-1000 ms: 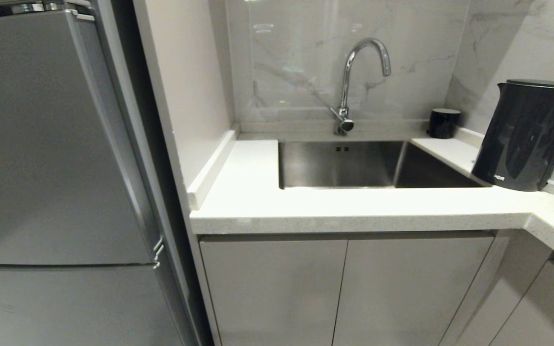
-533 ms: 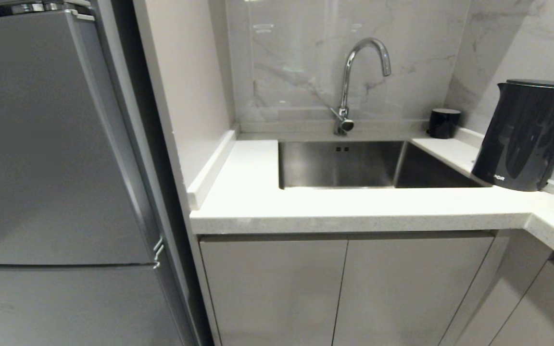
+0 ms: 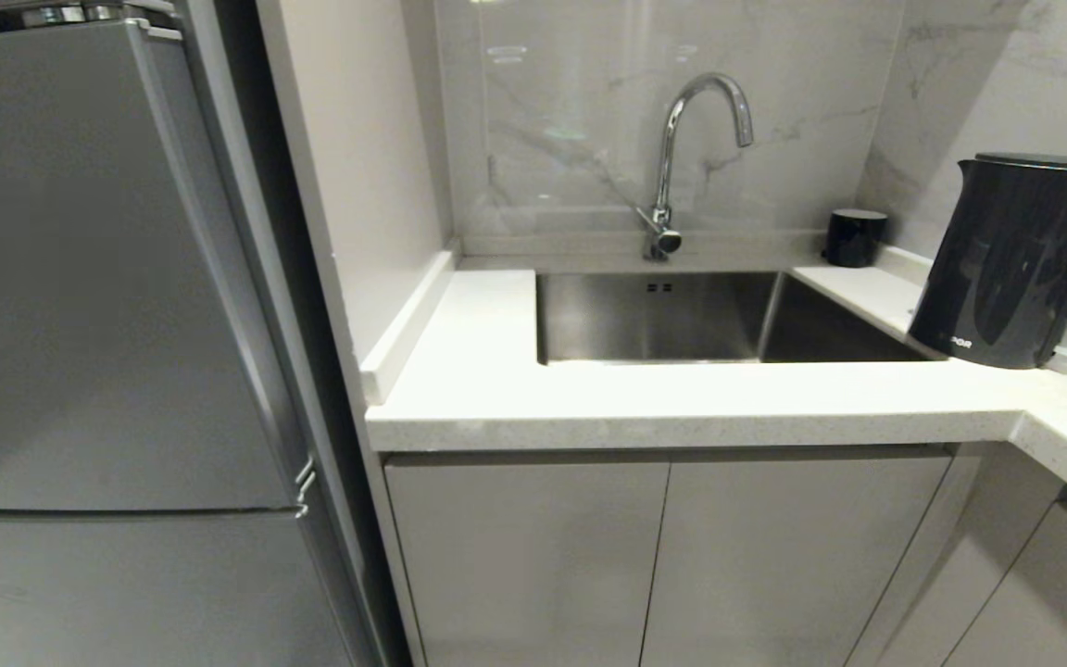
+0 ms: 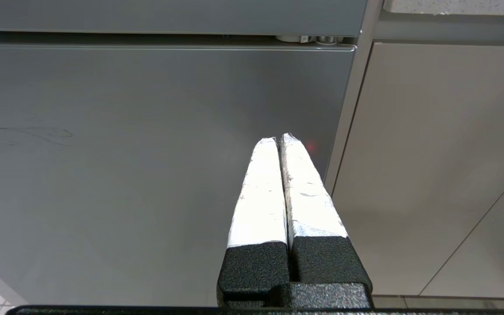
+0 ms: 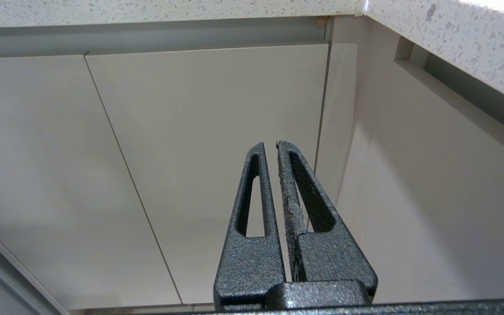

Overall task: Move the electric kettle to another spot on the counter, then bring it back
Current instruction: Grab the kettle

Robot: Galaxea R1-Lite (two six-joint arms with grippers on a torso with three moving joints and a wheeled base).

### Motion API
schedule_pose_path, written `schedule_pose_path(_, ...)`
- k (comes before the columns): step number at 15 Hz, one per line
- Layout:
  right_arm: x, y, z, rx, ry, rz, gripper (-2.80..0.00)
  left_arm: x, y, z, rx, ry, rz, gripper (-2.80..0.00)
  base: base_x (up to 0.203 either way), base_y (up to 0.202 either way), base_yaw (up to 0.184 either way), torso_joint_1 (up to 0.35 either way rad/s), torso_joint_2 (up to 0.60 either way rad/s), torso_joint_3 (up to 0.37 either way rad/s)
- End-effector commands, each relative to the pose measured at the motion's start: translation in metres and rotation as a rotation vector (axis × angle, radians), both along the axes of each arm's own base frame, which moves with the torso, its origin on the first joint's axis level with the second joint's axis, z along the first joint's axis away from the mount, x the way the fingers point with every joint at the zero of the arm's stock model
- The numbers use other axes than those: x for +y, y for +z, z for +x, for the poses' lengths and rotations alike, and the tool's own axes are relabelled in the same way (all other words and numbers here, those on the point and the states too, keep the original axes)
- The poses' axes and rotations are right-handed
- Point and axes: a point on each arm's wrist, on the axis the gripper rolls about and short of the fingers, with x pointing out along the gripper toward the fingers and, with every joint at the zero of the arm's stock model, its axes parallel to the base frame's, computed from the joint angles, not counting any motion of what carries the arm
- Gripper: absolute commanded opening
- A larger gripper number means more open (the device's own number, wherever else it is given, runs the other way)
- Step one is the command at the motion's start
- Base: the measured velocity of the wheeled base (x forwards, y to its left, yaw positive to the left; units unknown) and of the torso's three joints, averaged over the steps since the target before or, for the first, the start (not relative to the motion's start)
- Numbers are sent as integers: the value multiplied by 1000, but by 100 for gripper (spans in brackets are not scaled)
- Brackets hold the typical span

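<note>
Soft, even indoor light fills the head view. Pale ceiling-light reflections glare on the glossy marble splashback, and highlights streak the chrome tap. The sink basin darkens toward its right wall. Straight edges bow near the frame borders. Both wrist views are sharp and dimmer, with shadow under the counter.

We hold both arms low and out of the head view, our left gripper with its white-wrapped fingers pressed together, our right gripper with its black fingers closed, both empty.
</note>
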Motion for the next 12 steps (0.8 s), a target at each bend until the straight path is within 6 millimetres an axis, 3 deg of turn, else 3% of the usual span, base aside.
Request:
schedule_pose_path(1,0,0,0,0,0,-1,-280,0,0,0,2,0,0,-280,0,0,0,0,0,0)
schedule_pose_path(6,0,0,0,1,0,-1,-280,0,0,0,2,0,0,-280,0,0,0,1,-19,-19)
schedule_pose_path(12,0,0,0,0,0,-1,-280,0,0,0,2,0,0,-280,0,0,0,46,-392,-334)
